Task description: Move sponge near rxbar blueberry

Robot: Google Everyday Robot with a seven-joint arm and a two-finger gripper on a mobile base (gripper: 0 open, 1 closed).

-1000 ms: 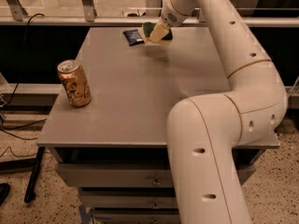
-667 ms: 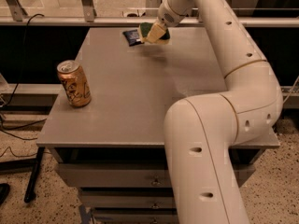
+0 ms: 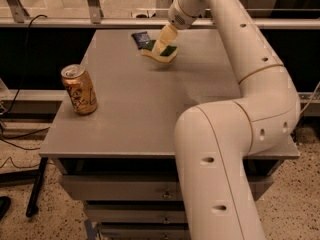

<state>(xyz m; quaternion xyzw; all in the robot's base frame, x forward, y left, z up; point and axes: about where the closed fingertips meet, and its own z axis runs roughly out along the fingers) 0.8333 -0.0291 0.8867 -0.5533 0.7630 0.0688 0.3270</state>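
Note:
The sponge (image 3: 164, 57), dark green on top of pale yellow foam, is at the far middle of the grey table (image 3: 150, 114). It sits very low, and I cannot tell whether it touches the tabletop. My gripper (image 3: 163, 43) reaches down from the arm at the back and is open above the sponge, its cream fingers (image 3: 165, 36) covering part of the green layer. The rxbar blueberry (image 3: 141, 38), a small dark navy wrapper, lies flat just left of and behind the sponge, almost touching it.
A gold-orange drink can (image 3: 79, 89) stands upright near the table's left edge. My white arm (image 3: 235, 134) arcs over the right side of the table. A railing and black cables run behind and to the left. Drawers sit under the tabletop.
The gripper has opened and let go of the sponge, which has come down very low, ending closer beside the rxbar. The can and rxbar have not moved.

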